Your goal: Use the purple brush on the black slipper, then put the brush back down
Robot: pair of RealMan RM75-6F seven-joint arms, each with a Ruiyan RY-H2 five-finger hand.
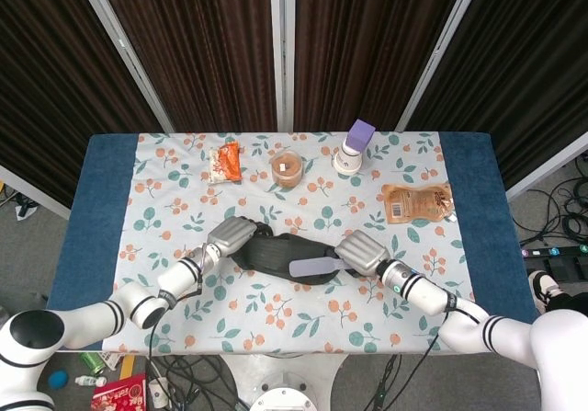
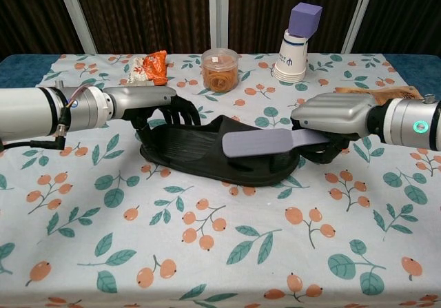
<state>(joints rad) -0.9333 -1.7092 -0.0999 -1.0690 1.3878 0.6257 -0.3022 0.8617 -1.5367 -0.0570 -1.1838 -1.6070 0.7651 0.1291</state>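
Right hand (image 2: 337, 118) grips the brush (image 2: 258, 142) by its handle, fingers wrapped under, brush head sticking out toward my left over the slipper (image 2: 207, 153). In the head view the same hand (image 1: 358, 252) sits at the slipper's right end, brush (image 1: 315, 266) lying across the near edge of the slipper (image 1: 276, 255). Brush head is flat, over the slipper's middle-right part; can't tell if the bristles touch the sole.

Left hand (image 2: 148, 105) holds the slipper's left end, fingers curled down over the rim, pinning it to the table. Head view shows that hand (image 1: 230, 236) at the slipper's upper left end. Slipper lies sole-side on the cloth, lengthwise left to right between my two hands, near the table's front centre.

Table (image 1: 101, 209) is blue with a floral cloth (image 1: 175, 209), orange berries and green leaves. Along the far side: orange snack packet (image 1: 225, 162) at left, clear tub (image 1: 287, 168) with brown contents in the middle, stack of paper cups (image 1: 348, 157) with a purple block (image 1: 361, 134) on top to the right. Brown pouch (image 1: 417, 202) lies flat near the right edge, well apart from the slipper. Dark pleated curtains (image 1: 202, 43) with white poles behind the table. Cables and clutter on the grey floor (image 1: 570, 209) around it.
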